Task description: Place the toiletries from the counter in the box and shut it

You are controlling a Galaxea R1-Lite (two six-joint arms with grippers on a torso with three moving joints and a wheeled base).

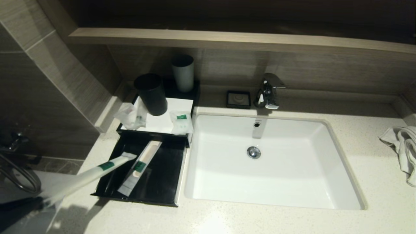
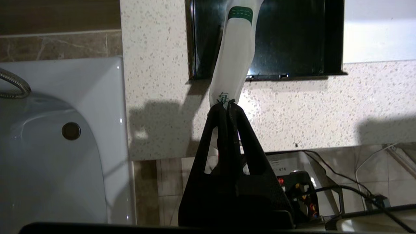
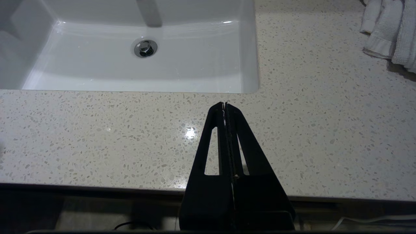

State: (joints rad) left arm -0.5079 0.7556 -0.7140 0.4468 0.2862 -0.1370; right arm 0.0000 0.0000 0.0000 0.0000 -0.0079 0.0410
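Head view: left hand (image 2: 226,105) clamped on packet (image 1: 94,171) tail; its long axis points into box (image 1: 169,191). Right hand (image 3: 225,105) closed, idle.

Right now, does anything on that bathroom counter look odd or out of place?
Yes. A black cup stands upright on the white box lid. The left gripper holds a white packet by its end, poking over the black tray. A towel lies crumpled.

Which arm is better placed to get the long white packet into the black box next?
The left. Its tool is already shut on the end of the white packet, whose far end reaches over the open black box. The right tool is shut and empty, over bare counter in front of the sink.
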